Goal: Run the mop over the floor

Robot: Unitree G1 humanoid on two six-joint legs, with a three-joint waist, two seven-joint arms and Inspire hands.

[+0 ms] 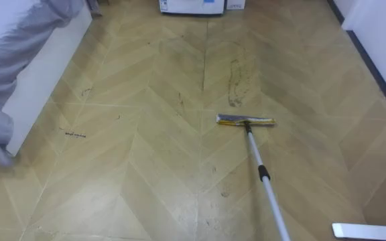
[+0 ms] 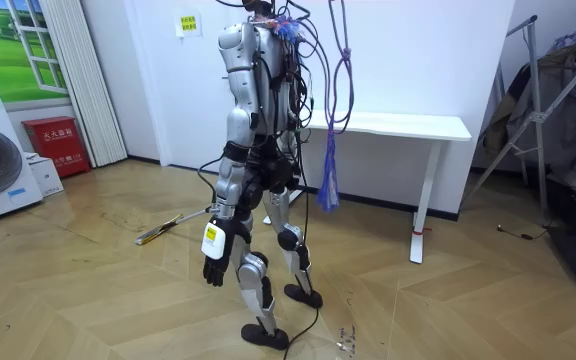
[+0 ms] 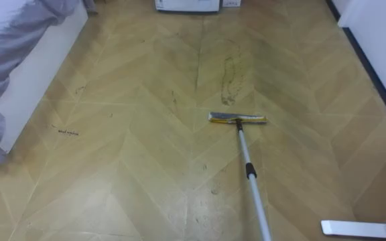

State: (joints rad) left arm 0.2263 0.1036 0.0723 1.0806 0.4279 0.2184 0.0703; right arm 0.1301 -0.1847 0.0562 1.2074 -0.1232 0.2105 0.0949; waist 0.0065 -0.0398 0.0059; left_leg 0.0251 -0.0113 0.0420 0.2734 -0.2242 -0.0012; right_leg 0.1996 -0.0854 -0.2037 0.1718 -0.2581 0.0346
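The mop head is pictured flat on the floor, its handle run back toward five o'clock. The dark streak at its twelve o'clock would best be met with a straight, evenly pressed push. The left hand is hung relaxed, fingers loose, nothing held. What grips the handle is the right hand.

No text legible. Small yellow paper sign on white wall, red metal box: print too small to read.
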